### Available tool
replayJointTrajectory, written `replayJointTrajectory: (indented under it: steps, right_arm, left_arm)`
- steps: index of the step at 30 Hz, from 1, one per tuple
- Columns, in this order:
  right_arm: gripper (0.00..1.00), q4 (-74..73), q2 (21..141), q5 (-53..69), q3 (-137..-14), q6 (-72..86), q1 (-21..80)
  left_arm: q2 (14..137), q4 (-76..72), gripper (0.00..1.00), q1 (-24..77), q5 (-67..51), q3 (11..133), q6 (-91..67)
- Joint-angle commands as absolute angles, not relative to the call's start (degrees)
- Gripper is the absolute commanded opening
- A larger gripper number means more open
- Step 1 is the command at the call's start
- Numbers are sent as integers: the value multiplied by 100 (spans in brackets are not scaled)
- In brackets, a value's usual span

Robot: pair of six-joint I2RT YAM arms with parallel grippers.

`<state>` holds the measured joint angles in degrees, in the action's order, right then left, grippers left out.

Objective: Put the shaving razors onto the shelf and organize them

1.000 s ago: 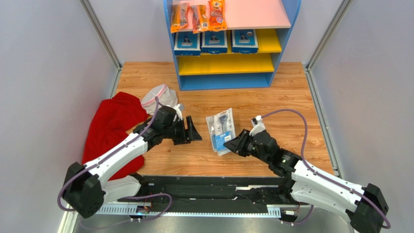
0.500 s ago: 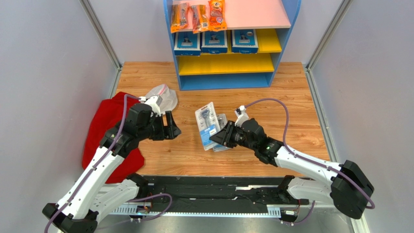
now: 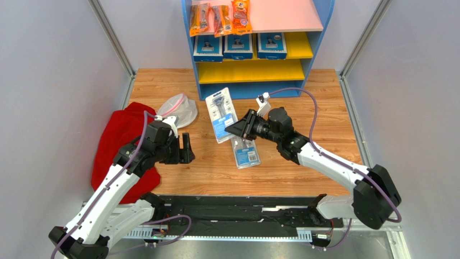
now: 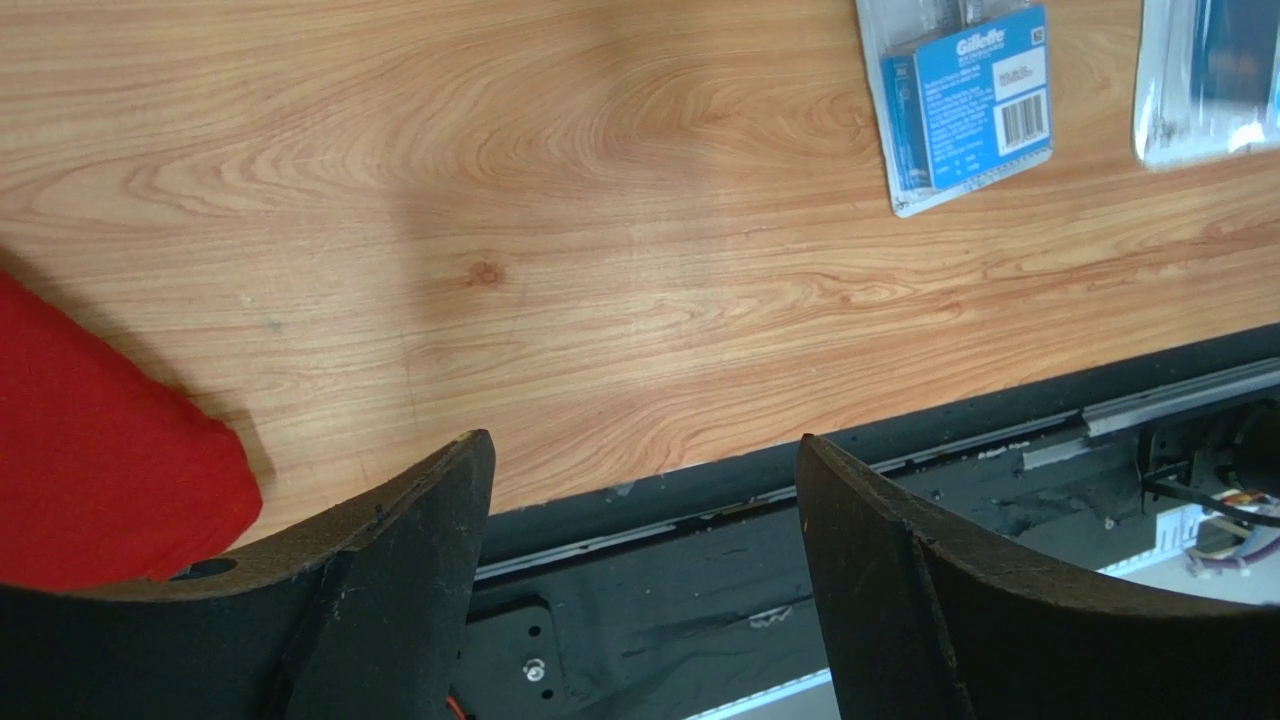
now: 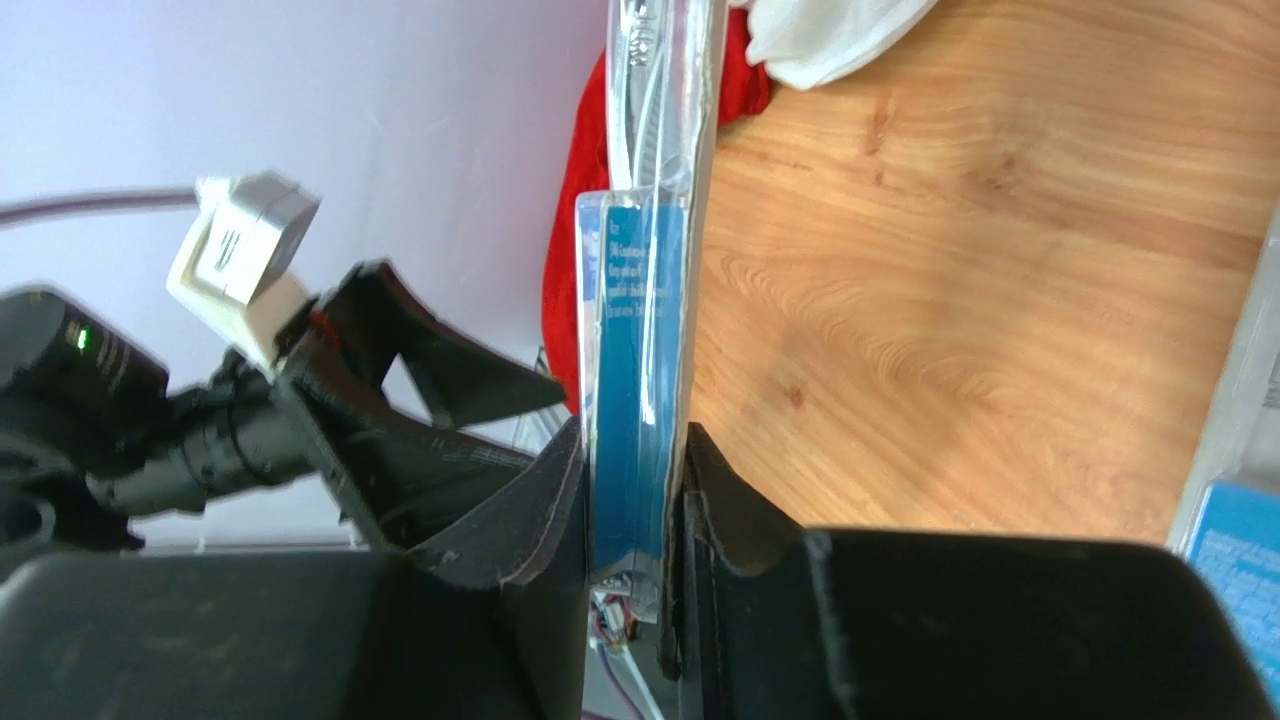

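while the right jaws pinch one razor pack (image 3: 221, 114) by its edge above the surface (image 3: 324, 108), second pack (image 3: 246, 152) flat just beside them, left jaws wide and empty near red cloth (image 3: 121, 140)

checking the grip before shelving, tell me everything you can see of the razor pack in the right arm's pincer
The razor pack is a flat rectangular blister: clear plastic over card, white at the far end, a dark razor mid-pack, blue label at the near end. The right pincer is shut on the blue end, pressing both flat faces. It looks lifted off the wooden table, tilted, far end towards the shelf. Nothing else seems to touch it; another pack lies below.
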<state>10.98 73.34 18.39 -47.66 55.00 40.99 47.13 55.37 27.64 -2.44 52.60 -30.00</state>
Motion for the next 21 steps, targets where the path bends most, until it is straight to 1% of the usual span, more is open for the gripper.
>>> replayJointTrajectory:
  steps: [1,7,17,21]
  right_arm:
    - [0,2460,7918,2609,-4737,6152,3648]
    - [0,3365,8682,2987,-5036,6617,3367]
    - [0,5701,10184,3322,-5361,7821,2971]
    - [0,6248,10791,3428,-5729,8156,2874]
  left_arm:
    - [4588,5590,82,2725,-140,5511,-2751]
    - [4518,5362,82,2707,-150,5546,-2585]
    - [4658,5028,82,2681,-299,5370,-2461]
    - [4632,4966,82,2681,-343,5326,-2452]
